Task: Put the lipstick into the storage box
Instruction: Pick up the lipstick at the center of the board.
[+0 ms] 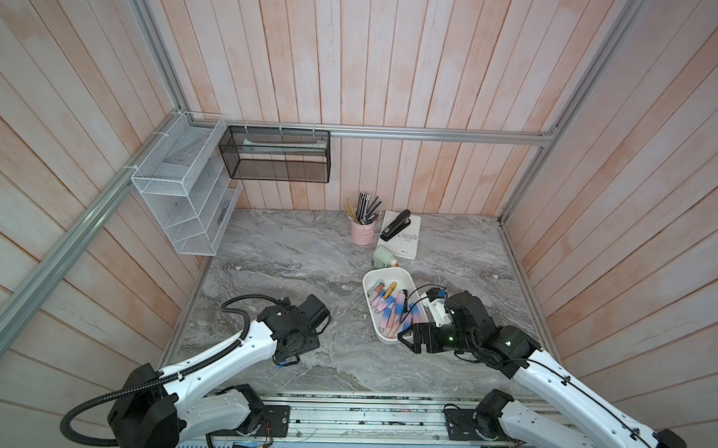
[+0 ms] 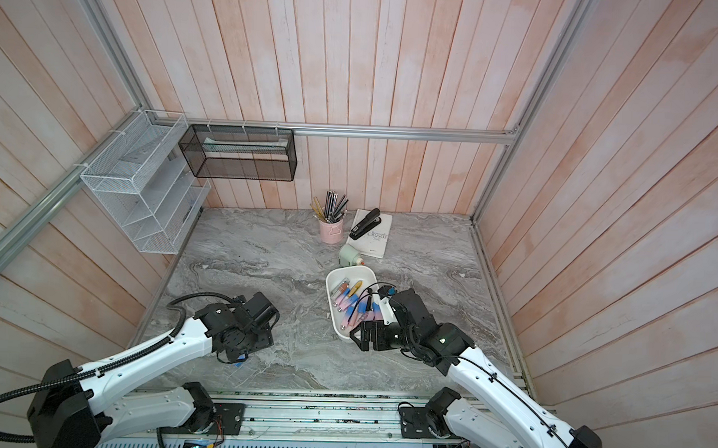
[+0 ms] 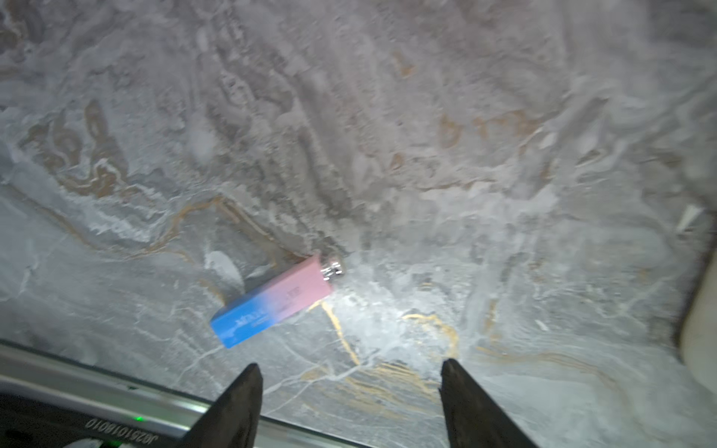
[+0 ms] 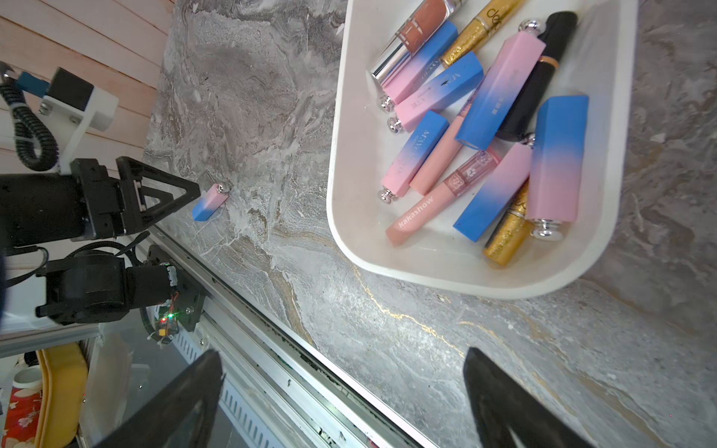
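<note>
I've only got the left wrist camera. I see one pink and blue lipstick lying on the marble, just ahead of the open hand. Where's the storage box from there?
Observer: The storage box stands off to the robot's right. The right wrist view shows bare marble between it and your lipstick.
Operator: Anything in it already?
Observer: Yes, a pile of other lipsticks, lying flat and partly overlapping.
Operator: Is the right hand busy?
Observer: No. The right hand is open and empty, by the end of the box nearest the robot.
</note>
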Controlling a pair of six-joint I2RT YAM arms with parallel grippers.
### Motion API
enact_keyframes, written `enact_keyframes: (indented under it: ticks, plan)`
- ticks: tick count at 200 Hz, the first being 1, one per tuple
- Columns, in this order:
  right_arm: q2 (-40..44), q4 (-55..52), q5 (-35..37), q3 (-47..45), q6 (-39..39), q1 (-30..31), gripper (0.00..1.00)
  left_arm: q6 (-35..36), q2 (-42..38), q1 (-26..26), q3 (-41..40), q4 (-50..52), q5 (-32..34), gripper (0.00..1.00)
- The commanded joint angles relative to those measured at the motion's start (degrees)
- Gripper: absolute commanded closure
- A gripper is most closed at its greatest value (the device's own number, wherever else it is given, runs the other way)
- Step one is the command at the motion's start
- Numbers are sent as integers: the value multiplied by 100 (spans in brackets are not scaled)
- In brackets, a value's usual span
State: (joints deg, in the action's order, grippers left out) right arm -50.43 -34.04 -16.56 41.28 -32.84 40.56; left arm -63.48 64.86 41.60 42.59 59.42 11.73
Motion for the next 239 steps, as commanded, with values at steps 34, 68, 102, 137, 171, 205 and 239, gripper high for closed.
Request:
enact_keyframes:
  ticks: [34, 68, 102, 137, 171, 205, 239]
  plan:
    - [166, 289, -168, 24, -92, -13, 2, -147, -102, -456, -586, -75, 181, 19]
    - [533, 129, -64, -110, -269, -13, 2, 31, 232, -609, -741, -576, 5, 17]
    - [809, -128, 66, -142, -345, -13, 2, 182, 545, -675, -884, -1119, -207, 17]
    - [980, -308, 149, -145, -372, -13, 2, 304, 765, -697, -947, -1488, -403, 26]
    - [1079, -401, 214, -164, -372, -11, 2, 356, 904, -694, -739, -1692, -669, 44]
    - [1088, -426, 210, -181, -329, -13, 2, 481, 1207, -607, -324, -1815, -898, 67]
    - [1182, -473, 264, -231, -343, -13, 2, 515, 1630, -220, 180, -1787, -988, 71]
